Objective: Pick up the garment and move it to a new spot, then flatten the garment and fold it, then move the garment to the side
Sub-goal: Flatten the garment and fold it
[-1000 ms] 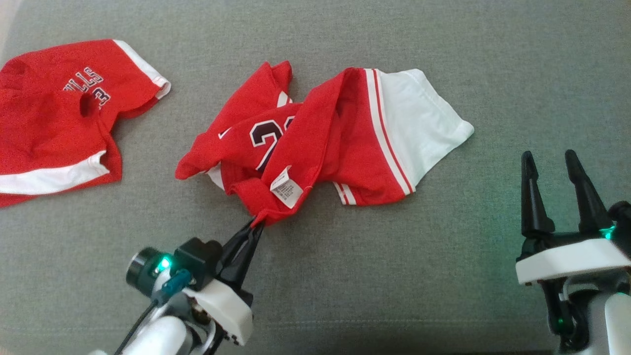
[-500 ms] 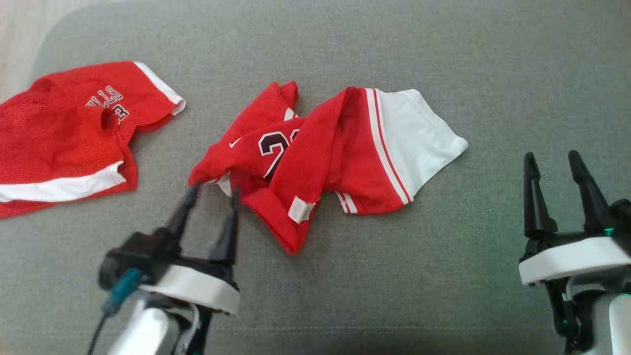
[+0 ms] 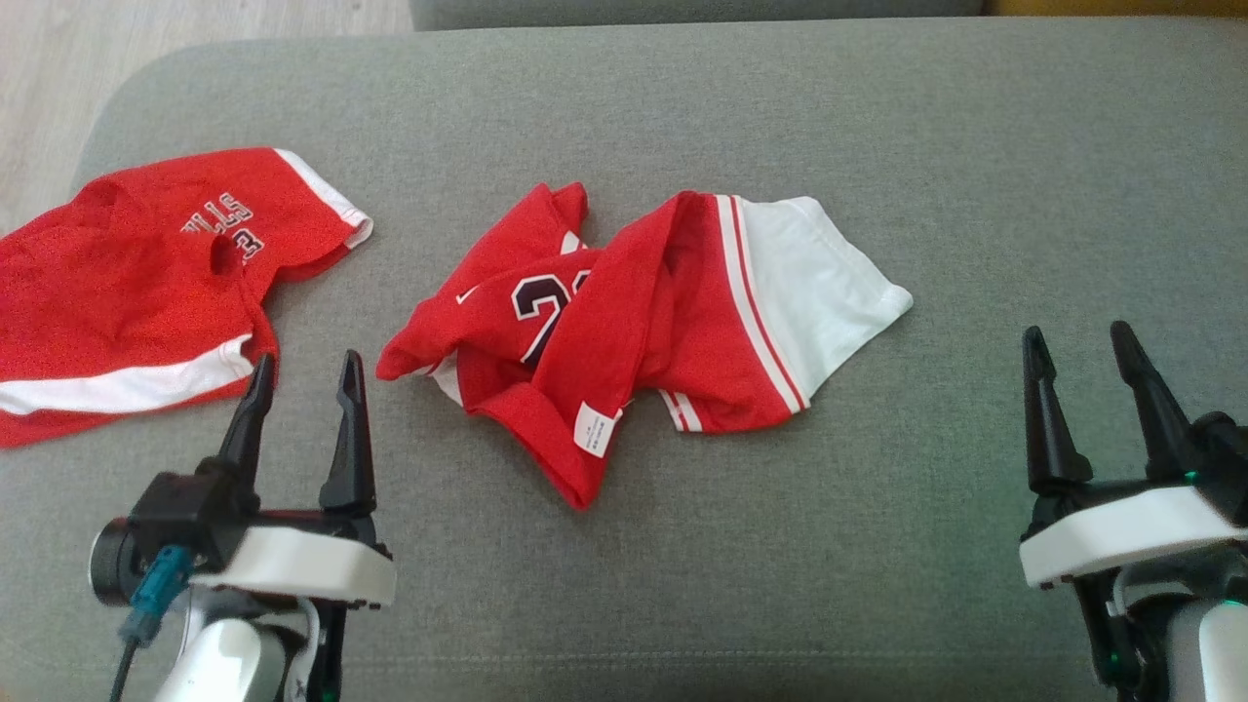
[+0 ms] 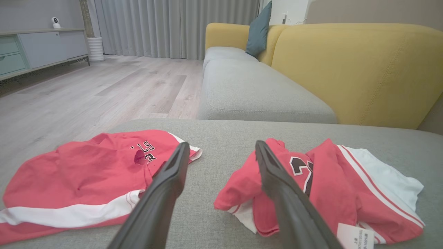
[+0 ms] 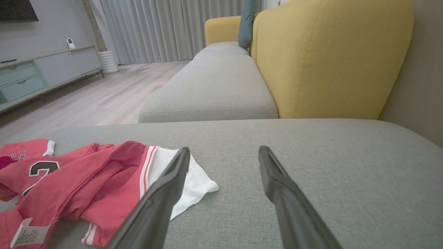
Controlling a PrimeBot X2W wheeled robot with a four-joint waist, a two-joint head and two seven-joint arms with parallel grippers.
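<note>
crumpled garment (image 3: 634, 327) on cushion (image 3: 877, 526), all fingers (image 3: 350, 439) spread

The work surface is a flat grey fabric seat cushion (image 3: 780, 585). A second grey cushion (image 4: 249, 93) adjoins its far side, and a yellow upholstered backrest (image 4: 363, 69) runs along the right with a teal pillow (image 4: 259, 31) leaning at its far end. A pale wood-plank floor (image 4: 86, 93) extends to full-length grey curtains (image 4: 166, 24) in soft, even light. Against the left wall stands a low cabinet (image 4: 38, 48) with pale green drawers, a white ribbed cylinder (image 4: 95, 48) beside it, a small white device (image 4: 55, 22), possibly a camera, on top, and a dark screen (image 5: 17, 10) above.
</note>
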